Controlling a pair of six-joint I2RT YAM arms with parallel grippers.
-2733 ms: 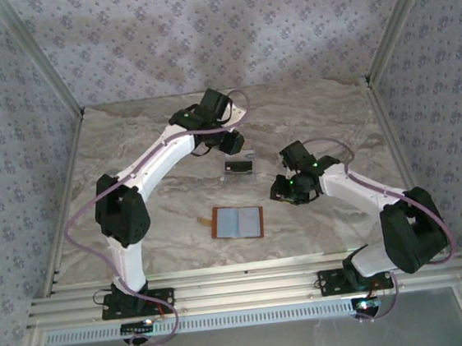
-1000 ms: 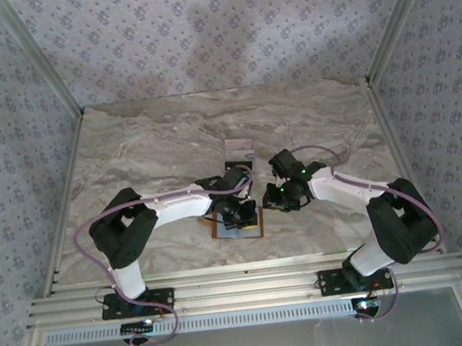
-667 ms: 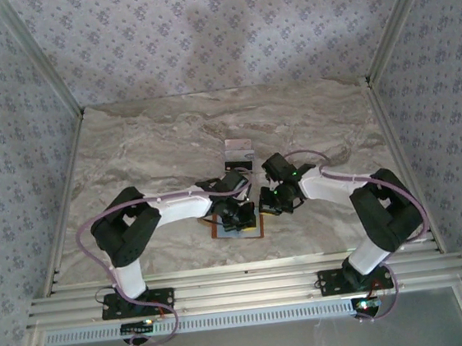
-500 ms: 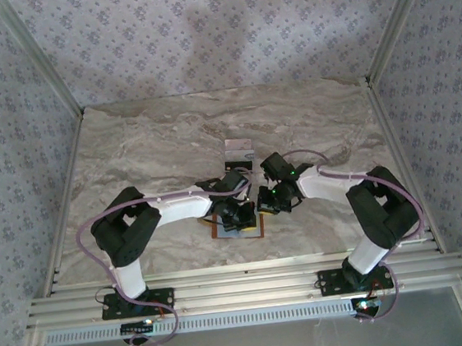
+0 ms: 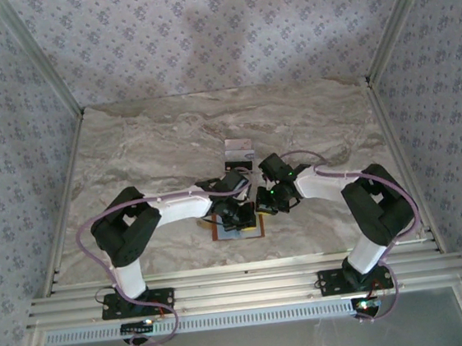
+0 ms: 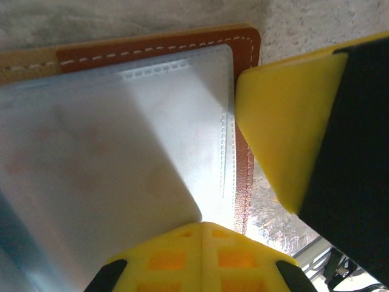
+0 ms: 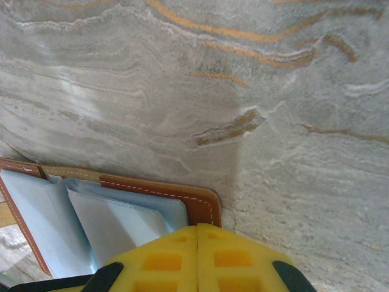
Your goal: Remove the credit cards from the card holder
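Note:
The card holder lies open on the table's near middle, grey-blue lining up, brown edge around it. My left gripper is shut, its yellow tips pressed down on the lining. My right gripper is shut too, tips resting at the holder's brown stitched corner. One right finger shows beside the holder's edge in the left wrist view. Three credit cards lie on the table behind the grippers: a pinkish one, a white one and a dark one at the near edge.
The marble tabletop is walled by patterned panels and metal rails along the front. Both arms meet over the holder, elbows spread left and right.
The right gripper slid left up to the holder's right edge and closed. The left gripper, at the far cards before, swung down onto the holder and has stayed shut there.

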